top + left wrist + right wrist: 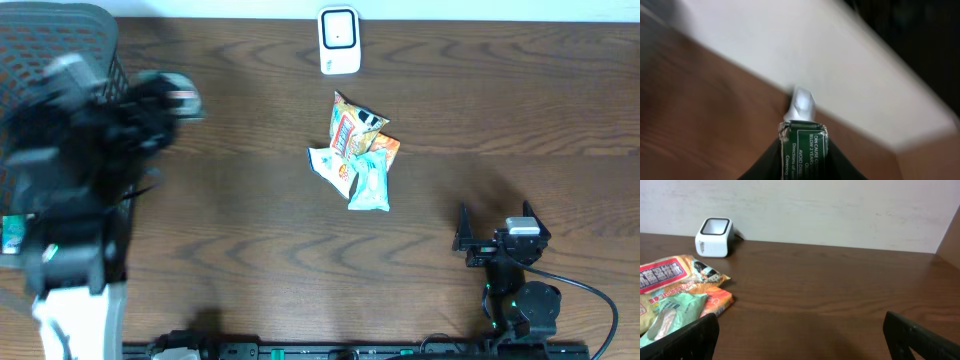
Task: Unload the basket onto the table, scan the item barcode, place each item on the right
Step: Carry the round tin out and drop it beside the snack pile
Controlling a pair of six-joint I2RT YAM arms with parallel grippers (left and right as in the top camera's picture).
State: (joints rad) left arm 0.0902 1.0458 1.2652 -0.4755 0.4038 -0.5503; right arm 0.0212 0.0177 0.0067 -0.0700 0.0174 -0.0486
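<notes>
Finds the left claw [804, 156] pinched narrow on a green printed packet [804, 140], foil end uppermost, raised above the worktop [250, 250] at its far-left side, just beside the grey mesh basket [60, 40]. Cannot make out any barcode on the face shown — only small print. Finds the right claw [497, 232] spread wide and holding nothing, at the near-right of the worktop. Places the white scanner [339, 40] at the far edge, centre, well apart from the held packet. Judges the risks thus: grips the packet by its lower part only, so may let it twist or slip during a fast swing; may offer the wrong face to the scanner window and get no read; may brush the pile of snack packets [358, 150] lying near the scanner's front if carried low. Counts one scanner, one basket, one held packet, two claws, and four packets in the pile — holds that last figure uncertain owing to overlap.
</notes>
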